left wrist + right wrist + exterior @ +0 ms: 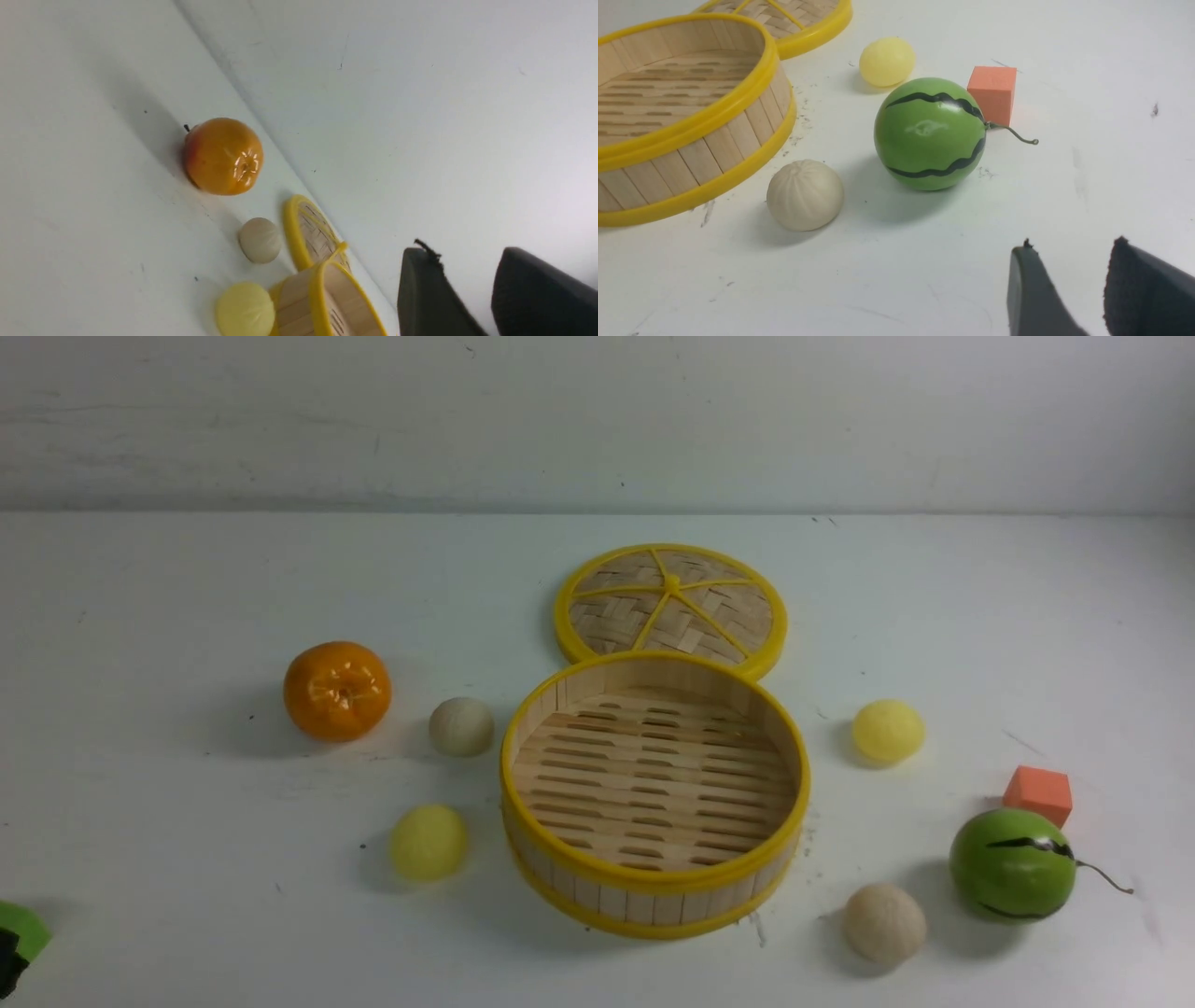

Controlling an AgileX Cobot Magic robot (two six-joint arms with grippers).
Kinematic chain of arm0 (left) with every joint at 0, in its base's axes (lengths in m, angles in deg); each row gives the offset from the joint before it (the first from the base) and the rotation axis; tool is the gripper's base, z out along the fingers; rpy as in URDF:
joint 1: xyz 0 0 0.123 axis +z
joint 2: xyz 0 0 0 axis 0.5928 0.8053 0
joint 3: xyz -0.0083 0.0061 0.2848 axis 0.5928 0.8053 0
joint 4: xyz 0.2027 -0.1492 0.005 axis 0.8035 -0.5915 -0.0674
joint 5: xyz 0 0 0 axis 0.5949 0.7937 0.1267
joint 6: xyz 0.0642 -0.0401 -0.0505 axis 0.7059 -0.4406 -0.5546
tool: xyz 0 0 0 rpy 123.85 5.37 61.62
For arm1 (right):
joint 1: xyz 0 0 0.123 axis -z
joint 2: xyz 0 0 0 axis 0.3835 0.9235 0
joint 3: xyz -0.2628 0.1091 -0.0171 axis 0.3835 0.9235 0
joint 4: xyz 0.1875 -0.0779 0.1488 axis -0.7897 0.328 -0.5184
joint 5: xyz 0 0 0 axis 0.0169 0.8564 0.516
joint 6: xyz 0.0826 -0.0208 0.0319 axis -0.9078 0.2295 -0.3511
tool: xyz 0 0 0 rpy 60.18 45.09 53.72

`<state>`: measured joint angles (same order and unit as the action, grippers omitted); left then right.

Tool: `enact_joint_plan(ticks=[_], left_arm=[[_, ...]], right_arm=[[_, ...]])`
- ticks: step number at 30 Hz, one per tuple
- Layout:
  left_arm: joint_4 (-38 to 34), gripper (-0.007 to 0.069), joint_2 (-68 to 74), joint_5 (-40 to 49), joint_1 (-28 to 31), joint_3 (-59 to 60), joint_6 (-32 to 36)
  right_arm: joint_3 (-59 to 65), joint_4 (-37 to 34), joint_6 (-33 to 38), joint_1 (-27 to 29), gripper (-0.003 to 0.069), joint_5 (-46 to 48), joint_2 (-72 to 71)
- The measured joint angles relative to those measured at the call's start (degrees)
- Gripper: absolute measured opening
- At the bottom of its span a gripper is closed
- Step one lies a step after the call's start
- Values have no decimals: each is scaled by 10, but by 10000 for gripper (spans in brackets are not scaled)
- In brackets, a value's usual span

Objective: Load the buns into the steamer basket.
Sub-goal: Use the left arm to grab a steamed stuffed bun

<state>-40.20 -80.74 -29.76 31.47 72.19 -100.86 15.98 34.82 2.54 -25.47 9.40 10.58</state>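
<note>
We are holding our left gripper [462, 268] and right gripper [1071, 263] with jaws spread and empty. The left beige bun [461, 726], left yellow bun [428, 842], right yellow bun [888, 731] and right beige bun [884, 923] are all lying on the table [187, 803] outside the steamer basket [653, 887].

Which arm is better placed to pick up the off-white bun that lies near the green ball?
Right. This bun lies on the right side of the steamer basket, near the open, empty right claw. From the left side, the basket stands in the way.
</note>
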Motion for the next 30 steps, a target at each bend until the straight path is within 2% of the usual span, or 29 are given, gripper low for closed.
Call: enact_joint_plan(ticks=[4,6,8,9,10,13,19,22,23,25,26,28,30], left_arm=[[5,94,5,92,-42,-107,29],[16,63,26,133,-55,-145,53],[33,10,119,253,-83,-236,76],[34,10,127,262,-85,-236,76],[42,0,192,332,-92,-277,80],[69,-6,330,439,-97,-338,106],[94,-13,595,472,-99,-422,249],[88,-13,703,490,-126,-485,273],[89,-13,703,490,-130,-490,272],[122,-13,775,497,-193,-556,267],[127,-13,779,498,-198,-561,265],[183,-13,825,517,-236,-611,231],[244,-13,874,543,-247,-661,197]], right_arm=[[0,0,0,0,239,0,0],[0,0,0,0,239,0,0],[0,0,0,0,239,0,0],[0,0,0,0,239,0,0],[0,0,0,0,239,0,0],[0,0,0,0,239,0,0],[0,0,0,0,239,0,0],[0,0,0,0,239,0,0],[0,0,0,0,239,0,0],[0,0,0,0,239,0,0],[0,0,0,0,239,0,0],[0,0,0,0,239,0,0],[0,0,0,0,239,0,0]])
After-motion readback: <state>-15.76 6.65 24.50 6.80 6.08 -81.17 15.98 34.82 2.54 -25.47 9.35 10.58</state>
